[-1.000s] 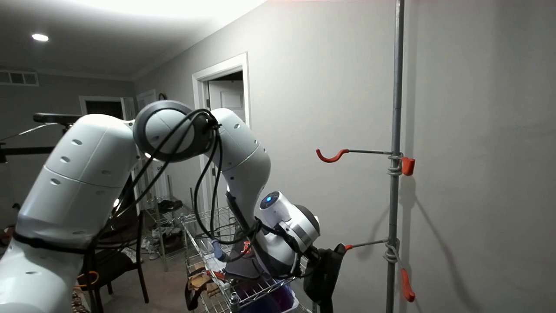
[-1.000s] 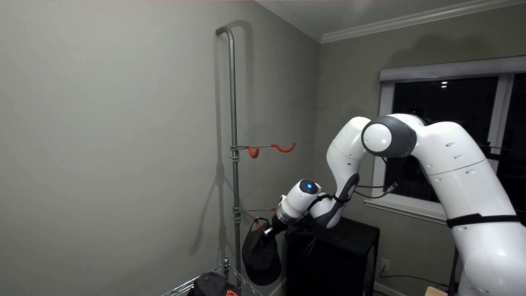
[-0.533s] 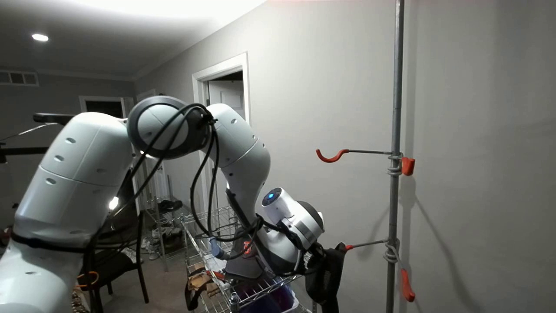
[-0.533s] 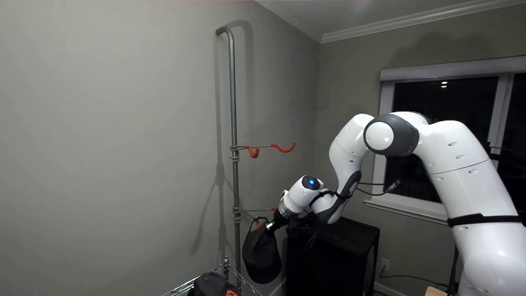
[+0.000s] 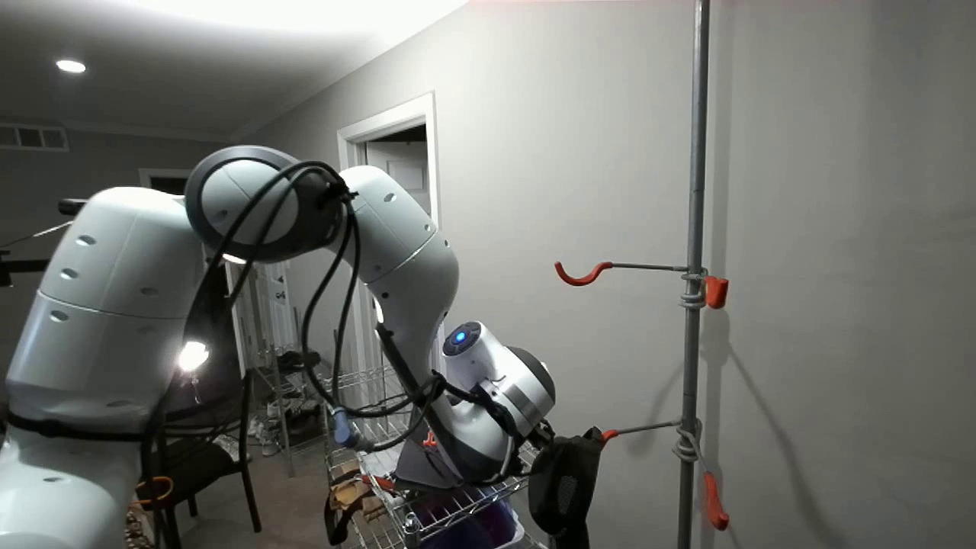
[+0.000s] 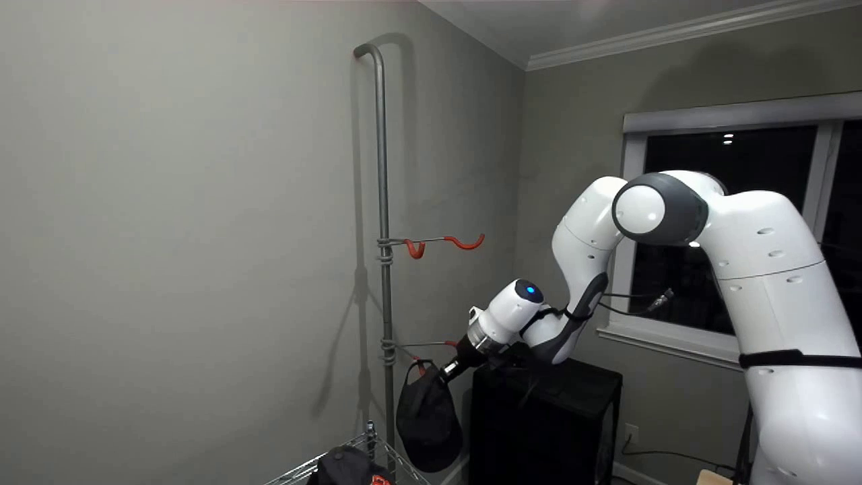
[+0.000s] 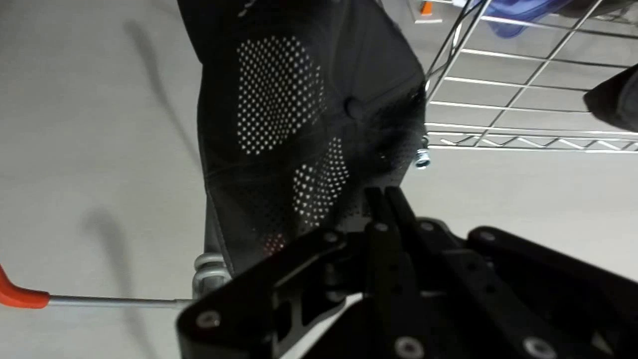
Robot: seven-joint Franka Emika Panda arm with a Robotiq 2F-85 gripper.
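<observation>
While the white arm (image 6: 754, 222) is arched high at its elbow, its wrist is angled down toward the metal pole (image 5: 692, 366), to which red hooks (image 5: 581, 281) are fixed — presumably so that soft things can be hung freely. Near the pole a wire rack (image 5: 412, 526) is placed, and on it a dark grey cap (image 6: 347, 465) is supported. The black cap (image 6: 429, 424) is hung from a lower hook (image 5: 609, 435), apparently by its back opening; by a tip likely upturned, it would be kept from sliding off. The claw (image 7: 383, 191) is held at the black cap's upper edge, its 2 fingers closed side by side — no cloth is seen between them, and whether the cap is touched cannot be told.

Compared with 1 second ago, the arm has been raised and drawn back, its elbow higher in both exterior views. The black cap has been left on the same hook, barely shifted. The claw, then seen over the cap's cloth, has been drawn to the border.
</observation>
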